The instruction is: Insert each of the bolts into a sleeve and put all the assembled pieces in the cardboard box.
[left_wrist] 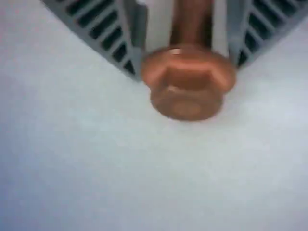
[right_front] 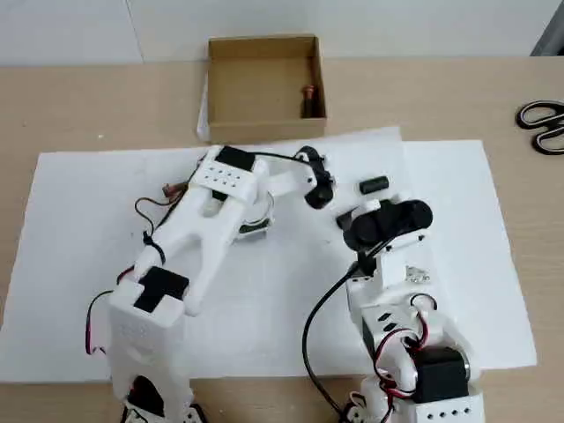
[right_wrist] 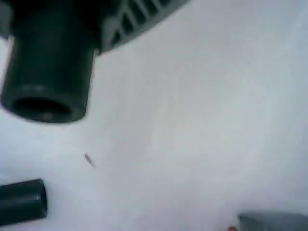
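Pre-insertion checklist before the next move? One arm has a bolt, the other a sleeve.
1. Left gripper on copper bolt: ok, shank between the fingers, head sticking out.
2. Right gripper on black sleeve: ok, open bore end free.
3. Bolt-to-bore alignment: cannot tell from these angles.
4. Loose sleeve lying on the paper: ok.
5. Loose bolt on the paper: ok.
6. Cardboard box open: ok, one assembled piece inside.
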